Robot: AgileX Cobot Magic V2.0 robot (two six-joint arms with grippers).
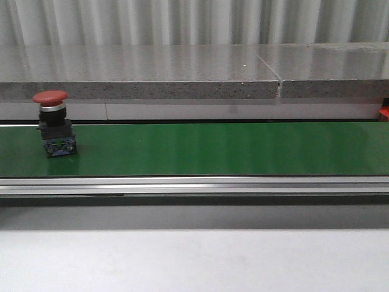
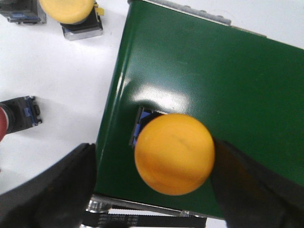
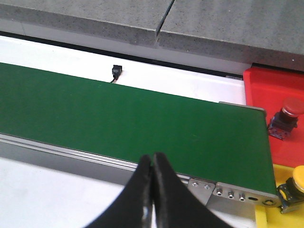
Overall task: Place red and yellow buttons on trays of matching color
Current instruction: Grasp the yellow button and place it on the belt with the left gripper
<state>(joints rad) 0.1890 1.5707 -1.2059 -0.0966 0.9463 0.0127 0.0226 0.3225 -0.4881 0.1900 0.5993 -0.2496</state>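
Note:
A yellow button point(image 2: 174, 153) stands on the green belt point(image 2: 228, 85) near its end. My left gripper point(image 2: 156, 149) is open around it, one finger point(image 2: 52, 190) well off to the side and the other close by its cap. A red button point(image 1: 53, 121) stands upright on the belt at the far left of the front view. My right gripper point(image 3: 152, 159) is shut and empty over the belt's near rail. By the belt's other end a red tray point(image 3: 261, 80) holds a red button point(image 3: 286, 118), and a yellow tray point(image 3: 266, 221) holds a yellow button point(image 3: 294, 187).
On the white table beside the belt's end lie a second yellow button point(image 2: 71, 12), a red button on its side point(image 2: 16, 116) and another switch body point(image 2: 21, 12). A grey stone ledge point(image 1: 182, 70) runs behind the belt. A small black part point(image 3: 115, 72) sits behind the belt.

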